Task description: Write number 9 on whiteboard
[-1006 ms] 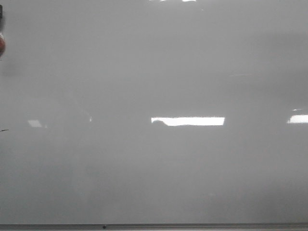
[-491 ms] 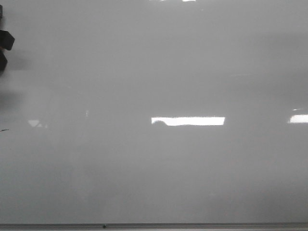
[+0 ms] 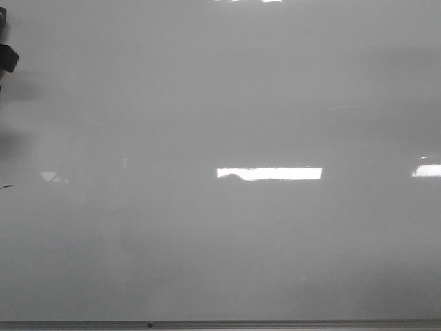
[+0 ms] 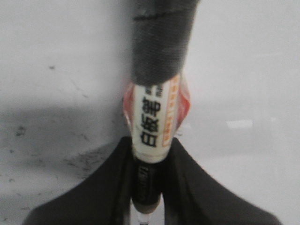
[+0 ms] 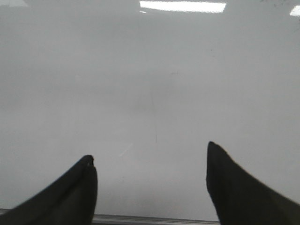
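The whiteboard (image 3: 227, 103) fills the front view, glossy pale grey, with a thin metal edge strip (image 3: 275, 323) at the bottom. No number 9 shows on it in any view. My left gripper (image 4: 151, 146) is shut on a whiteboard marker (image 4: 152, 119) with a white printed label, red-orange trim and a dark taped end, held over the board (image 4: 243, 65). Only a dark part of that gripper (image 3: 7, 58) shows at the front view's far left edge. My right gripper (image 5: 150, 152) is open and empty over the board (image 5: 154, 70), near its edge strip (image 5: 150, 219).
A tiny dark stray dash (image 3: 6, 186) sits at the far left of the board. Bright rectangular light reflections (image 3: 270, 173) lie across its middle. Faint dark smudges (image 4: 70, 161) mark the board near the left gripper, and a faint thin line (image 5: 155, 133) lies ahead of the right gripper.
At the front view's left edge, the marker's red part has gone from sight and a dark gripper part has come in, shifting slightly left in the last half second. The board is unchanged.
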Tool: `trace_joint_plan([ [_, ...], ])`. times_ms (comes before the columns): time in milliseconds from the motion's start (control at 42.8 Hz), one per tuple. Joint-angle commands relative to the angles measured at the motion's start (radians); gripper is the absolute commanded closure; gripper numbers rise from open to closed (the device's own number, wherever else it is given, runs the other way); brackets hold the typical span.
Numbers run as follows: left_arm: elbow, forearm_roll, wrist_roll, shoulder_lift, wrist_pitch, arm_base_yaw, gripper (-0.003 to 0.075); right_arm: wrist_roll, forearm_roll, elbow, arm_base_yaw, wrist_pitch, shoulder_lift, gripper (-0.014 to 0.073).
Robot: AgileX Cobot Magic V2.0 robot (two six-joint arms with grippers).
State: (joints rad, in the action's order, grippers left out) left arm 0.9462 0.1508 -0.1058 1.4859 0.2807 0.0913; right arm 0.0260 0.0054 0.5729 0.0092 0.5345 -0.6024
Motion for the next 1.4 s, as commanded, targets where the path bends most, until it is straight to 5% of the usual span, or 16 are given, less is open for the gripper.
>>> trace_joint_plan([
  [0,0.03,-0.002,-0.001,-0.087,0.037,0.007,0.0719,-0.011,0.014,0.047,0.001,-0.06,-0.007,0.0074],
  [304,0.091,-0.014,0.159,-0.258,0.402,0.059,0.0739,-0.012,0.017,0.156,0.001,0.158,-0.04,0.0074],
  [468,0.178,-0.144,0.387,-0.263,0.6,0.181,0.0739,-0.046,0.02,0.199,0.005,0.245,-0.103,0.0074],
  [702,0.195,-0.303,0.7,-0.257,0.66,0.421,0.0739,-0.228,0.185,0.239,0.005,0.324,-0.201,0.0074],
  [865,0.203,-0.303,0.751,-0.228,0.655,0.583,0.0739,-0.444,0.34,0.24,0.032,0.358,-0.236,0.0076],
  [1076,0.203,-0.303,0.757,-0.166,0.655,0.75,0.0739,-0.654,0.395,0.24,0.223,0.386,-0.236,0.0076],
  [1380,0.203,-0.303,0.759,-0.111,0.655,0.882,0.0739,-0.75,0.395,0.24,0.53,0.342,-0.242,0.0076],
])
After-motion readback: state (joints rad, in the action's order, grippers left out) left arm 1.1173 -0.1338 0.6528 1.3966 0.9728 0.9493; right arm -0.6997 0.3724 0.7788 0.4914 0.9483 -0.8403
